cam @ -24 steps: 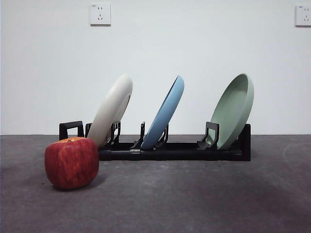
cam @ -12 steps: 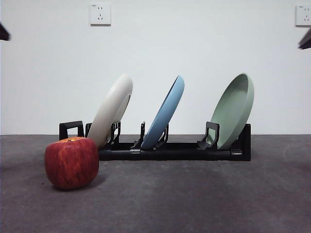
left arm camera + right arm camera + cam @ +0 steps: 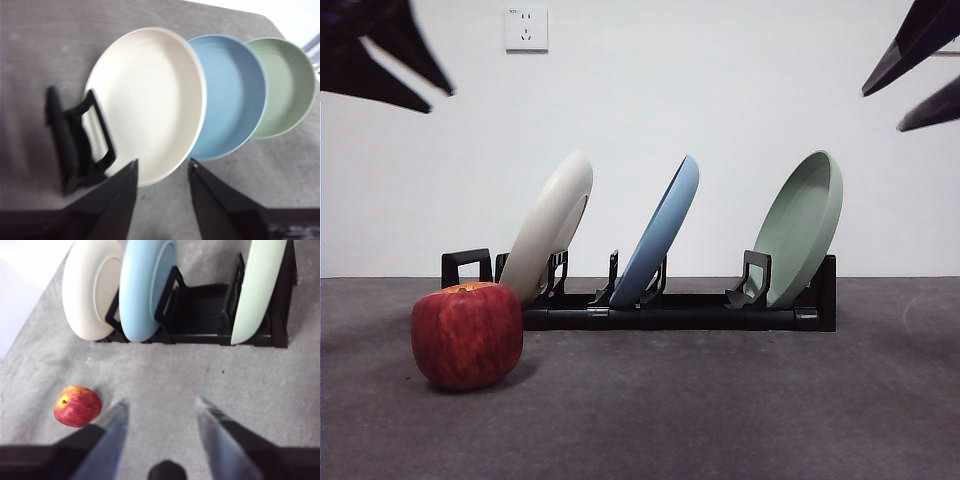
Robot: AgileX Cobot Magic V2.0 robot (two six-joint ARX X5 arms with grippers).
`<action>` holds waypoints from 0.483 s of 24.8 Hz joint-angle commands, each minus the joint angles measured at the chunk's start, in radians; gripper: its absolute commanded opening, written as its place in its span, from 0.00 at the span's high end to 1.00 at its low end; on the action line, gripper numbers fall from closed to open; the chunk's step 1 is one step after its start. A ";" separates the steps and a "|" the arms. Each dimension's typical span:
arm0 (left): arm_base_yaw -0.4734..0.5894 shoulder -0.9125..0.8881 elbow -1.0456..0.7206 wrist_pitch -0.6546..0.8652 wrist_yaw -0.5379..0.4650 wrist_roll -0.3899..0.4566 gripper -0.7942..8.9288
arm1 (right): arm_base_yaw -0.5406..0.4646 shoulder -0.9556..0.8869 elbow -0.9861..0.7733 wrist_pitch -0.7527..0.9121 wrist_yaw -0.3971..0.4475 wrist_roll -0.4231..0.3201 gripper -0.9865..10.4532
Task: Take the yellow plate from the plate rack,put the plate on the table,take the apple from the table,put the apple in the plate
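Left claw (image 3: 162, 167) gapes just above the racked yellow plate (image 3: 147, 100).

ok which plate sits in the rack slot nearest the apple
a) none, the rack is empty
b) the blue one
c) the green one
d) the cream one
d: in the front view the cream plate leans in the end slot of the rack just behind the apple, with the blue plate in the middle and the green plate at the far end.
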 commanded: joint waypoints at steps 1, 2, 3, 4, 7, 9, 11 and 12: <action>-0.051 0.086 0.095 -0.006 -0.010 0.003 0.72 | 0.001 0.004 0.003 0.005 -0.003 -0.012 0.69; -0.074 0.123 0.137 -0.016 -0.032 0.002 0.72 | 0.001 0.004 0.004 0.006 -0.003 -0.012 0.69; -0.101 0.167 0.186 -0.033 -0.057 0.002 0.72 | 0.001 0.004 0.004 0.006 -0.003 -0.012 0.69; -0.122 0.203 0.224 -0.047 -0.076 0.002 0.72 | 0.001 0.004 0.004 0.006 -0.003 -0.012 0.69; -0.181 0.324 0.334 -0.079 -0.129 0.003 0.72 | 0.001 0.004 0.004 0.006 -0.002 -0.012 0.69; -0.205 0.381 0.369 -0.083 -0.158 0.003 0.72 | 0.001 0.004 0.004 0.005 -0.002 -0.012 0.69; -0.220 0.426 0.383 -0.081 -0.163 0.003 0.72 | 0.001 0.004 0.004 0.005 -0.002 -0.012 0.69; -0.225 0.443 0.383 -0.078 -0.164 0.003 0.72 | 0.001 0.004 0.004 0.005 -0.002 -0.013 0.69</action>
